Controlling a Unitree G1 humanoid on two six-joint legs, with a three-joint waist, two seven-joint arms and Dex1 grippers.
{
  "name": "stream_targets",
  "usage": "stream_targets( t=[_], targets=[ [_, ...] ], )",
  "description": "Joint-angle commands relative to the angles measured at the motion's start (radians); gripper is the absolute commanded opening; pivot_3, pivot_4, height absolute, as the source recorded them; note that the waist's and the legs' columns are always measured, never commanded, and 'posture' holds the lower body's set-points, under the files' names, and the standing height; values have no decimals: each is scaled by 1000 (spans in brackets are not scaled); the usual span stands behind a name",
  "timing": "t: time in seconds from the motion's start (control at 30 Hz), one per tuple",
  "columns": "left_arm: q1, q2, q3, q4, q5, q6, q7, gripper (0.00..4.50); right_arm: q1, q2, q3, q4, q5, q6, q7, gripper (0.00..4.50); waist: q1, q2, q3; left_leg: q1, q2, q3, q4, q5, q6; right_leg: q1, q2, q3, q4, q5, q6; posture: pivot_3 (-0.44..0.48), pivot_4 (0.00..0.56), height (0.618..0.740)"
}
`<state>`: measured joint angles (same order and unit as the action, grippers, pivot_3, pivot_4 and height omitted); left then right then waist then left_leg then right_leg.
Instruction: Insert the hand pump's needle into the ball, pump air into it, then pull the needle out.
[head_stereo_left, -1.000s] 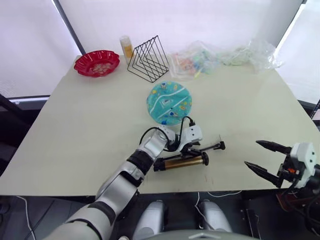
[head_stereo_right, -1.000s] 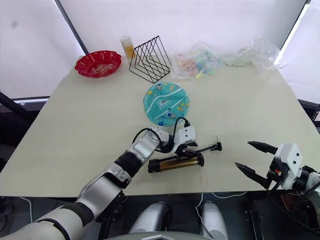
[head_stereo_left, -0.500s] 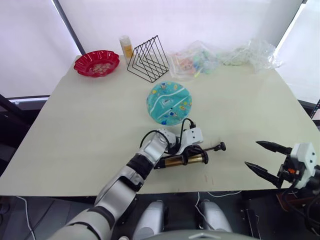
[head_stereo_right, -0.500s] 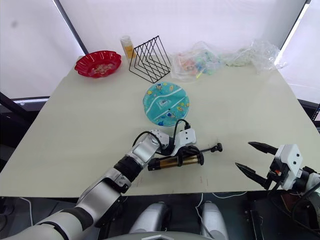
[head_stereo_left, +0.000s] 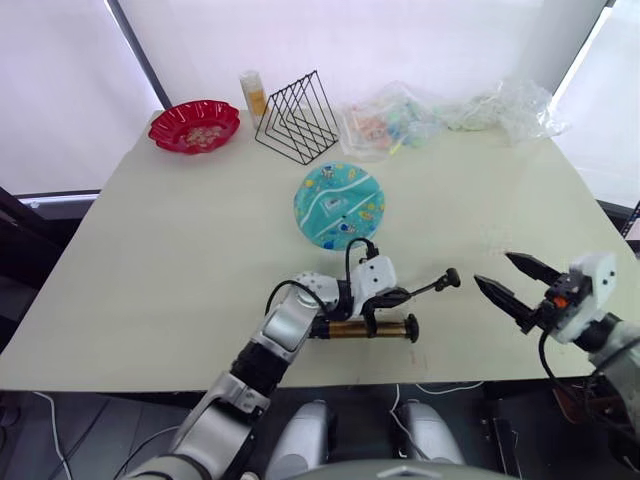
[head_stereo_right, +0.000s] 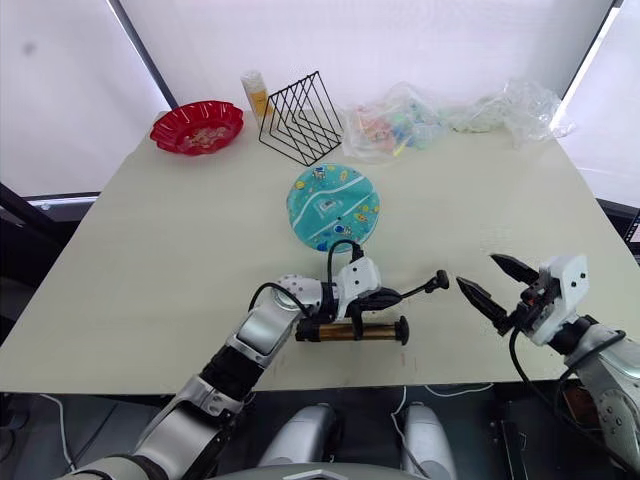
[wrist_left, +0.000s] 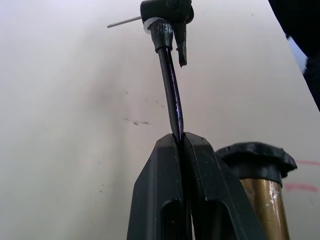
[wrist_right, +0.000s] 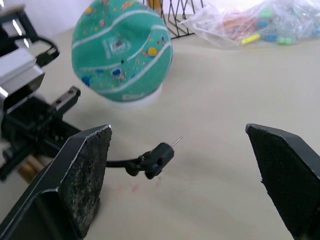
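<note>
The ball lies as a flat teal disc with white wavy stripes in the middle of the table. Nearer the front edge lies the hand pump, a bronze cylinder. My left gripper is shut on its thin black hose, just above the cylinder. The hose end sticks out to the right, and the needle shows at its tip. Just right of that tip my right gripper is open; in its wrist view the needle lies between the wide-apart fingers.
At the back left stand a red scalloped bowl, a small bottle and a black wire rack. Clear plastic bags with colourful bits lie along the back edge. The table's front edge runs just in front of the pump.
My left gripper has closed on the hose and raised its tip to the right. My right gripper has moved left and forward, up to the hose tip.
</note>
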<state>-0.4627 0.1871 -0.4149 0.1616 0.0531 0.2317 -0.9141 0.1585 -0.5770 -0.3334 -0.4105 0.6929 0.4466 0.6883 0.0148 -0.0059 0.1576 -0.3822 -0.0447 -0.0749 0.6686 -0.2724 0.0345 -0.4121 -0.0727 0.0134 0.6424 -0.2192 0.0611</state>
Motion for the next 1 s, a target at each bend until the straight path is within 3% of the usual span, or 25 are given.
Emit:
stream_targets(
  t=[0.03,0.23,0.5,1.0],
  targets=[
    [5,3,28,-64,-3,-48,56,38,-58,48,8,-61,102,129,-142,4500,-2,0,0,0,0,0,0,0,0,0,0,0,0,0,0,0,150,740],
    [20,25,34,-76,3,-87,102,38,-110,145,45,-118,245,303,-341,4500,-1,0,0,0,0,0,0,0,0,0,0,0,0,0,0,0,150,740],
    [55,43,31,-97,-3,-96,137,38,-185,271,56,-72,438,483,-616,4500,-3,0,0,0,0,0,0,0,0,-1,0,0,0,0,0,0,150,740],
    [56,67,20,-87,-3,-136,127,38,-278,262,7,43,669,546,-818,4500,-7,1,0,0,0,0,0,0,1,-1,1,0,0,0,0,0,150,740]
  ],
)
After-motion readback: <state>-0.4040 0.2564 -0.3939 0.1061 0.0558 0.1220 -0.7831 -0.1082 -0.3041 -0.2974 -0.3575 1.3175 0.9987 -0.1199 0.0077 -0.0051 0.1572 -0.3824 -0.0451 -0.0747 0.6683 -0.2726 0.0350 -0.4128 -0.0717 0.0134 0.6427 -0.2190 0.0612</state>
